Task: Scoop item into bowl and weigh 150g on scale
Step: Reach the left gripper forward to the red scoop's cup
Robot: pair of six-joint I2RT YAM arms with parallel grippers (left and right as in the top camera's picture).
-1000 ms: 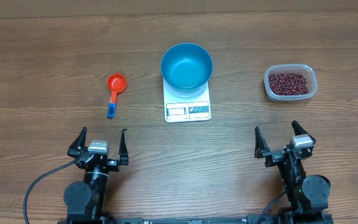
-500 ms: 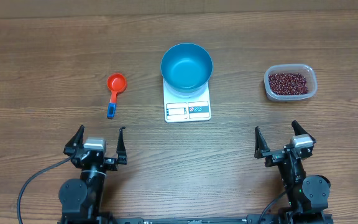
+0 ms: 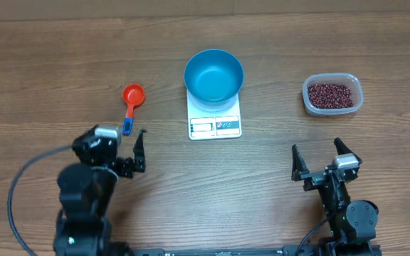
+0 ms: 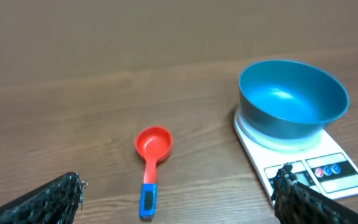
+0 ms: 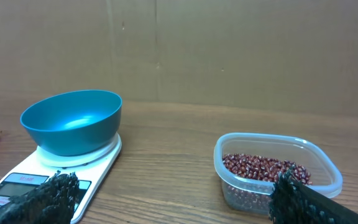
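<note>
One blue bowl — atop scale

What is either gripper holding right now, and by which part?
Nothing. The left gripper and right gripper are both open and empty. The red plastic measuring scoop with a blue-tipped handle lies untouched on the wooden table ahead of the left one.
</note>
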